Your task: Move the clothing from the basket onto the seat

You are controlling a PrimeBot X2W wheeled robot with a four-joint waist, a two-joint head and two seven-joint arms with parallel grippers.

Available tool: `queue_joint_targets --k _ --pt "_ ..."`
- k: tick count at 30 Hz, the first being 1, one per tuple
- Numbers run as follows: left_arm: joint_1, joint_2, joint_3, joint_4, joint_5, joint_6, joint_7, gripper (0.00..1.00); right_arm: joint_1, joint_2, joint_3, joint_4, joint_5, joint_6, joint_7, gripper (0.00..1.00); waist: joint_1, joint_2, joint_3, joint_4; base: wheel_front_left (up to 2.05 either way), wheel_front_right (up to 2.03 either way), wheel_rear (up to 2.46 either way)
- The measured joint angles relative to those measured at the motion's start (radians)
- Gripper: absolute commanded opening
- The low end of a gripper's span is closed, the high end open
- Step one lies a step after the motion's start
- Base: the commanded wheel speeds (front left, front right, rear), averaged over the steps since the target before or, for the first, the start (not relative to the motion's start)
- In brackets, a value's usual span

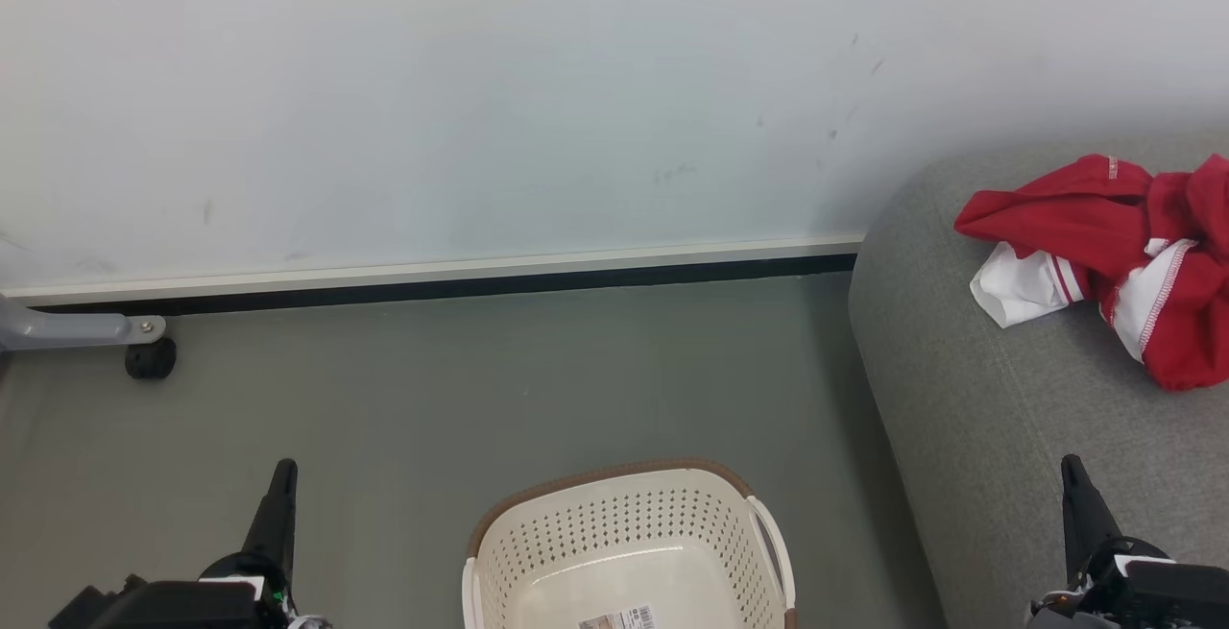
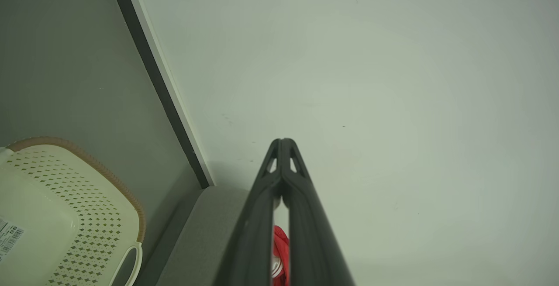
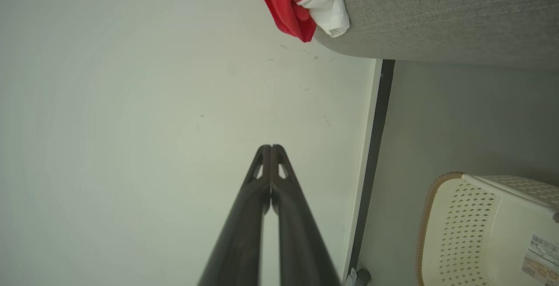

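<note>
Now, with the clothing (image 1: 1104,226) lying on the seat (image 1: 989,418) and the basket (image 1: 624,523) empty, you are holding the left gripper (image 1: 283,475) and right gripper (image 1: 1073,471) closed, empty, well clear.

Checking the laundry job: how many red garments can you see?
2, apparently, bunched together on the grey sofa seat: one with a striped white cuff, another right of it with a stitched white panel. More may be hidden.
</note>
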Motion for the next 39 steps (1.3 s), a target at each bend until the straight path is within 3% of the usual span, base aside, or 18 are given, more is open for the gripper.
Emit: queue_joint_targets --k 39 --pt "0.0 0.0 0.0 0.002 0.0 0.0 0.0 0.0 0.0 0.0 0.0 0.0 0.0 0.0 0.0 0.0 0.0 0.0 0.0 0.0 0.0 0.0 0.0"
